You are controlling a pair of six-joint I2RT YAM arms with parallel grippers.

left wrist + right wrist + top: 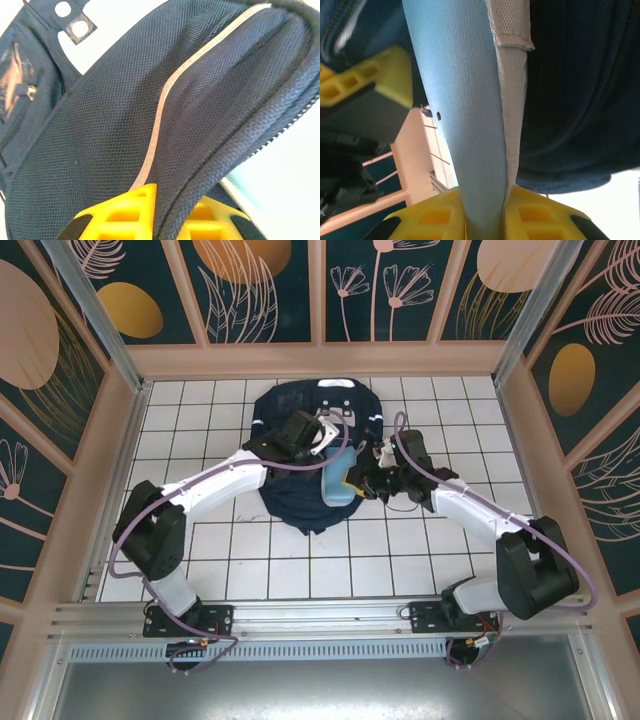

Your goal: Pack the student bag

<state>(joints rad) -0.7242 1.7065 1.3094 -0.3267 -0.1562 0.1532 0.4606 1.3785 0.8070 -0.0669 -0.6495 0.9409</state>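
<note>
The student bag [285, 502], dark navy, lies on the white tiled table at the back centre. My left gripper [322, 440] hovers over its middle, shut on a fold of the bag's mesh fabric [100, 125] beside a pale reflective stripe [161, 107] and a zip edge. Close to its right, my right gripper [364, 468] is shut on a light-blue fabric pouch [338, 478]. In the right wrist view the pouch [460, 100], edged with white mesh, stands upright between the yellow fingers [432, 215], with the navy bag [580, 90] to its right. One yellow finger [370, 80] of the left gripper sits at the upper left.
Wood-framed panel walls [320, 358] close the table at the back and both sides. A metal rail [320, 615] runs along the near edge by the arm bases. Bare tiles [340, 570] lie between the bag and the rail.
</note>
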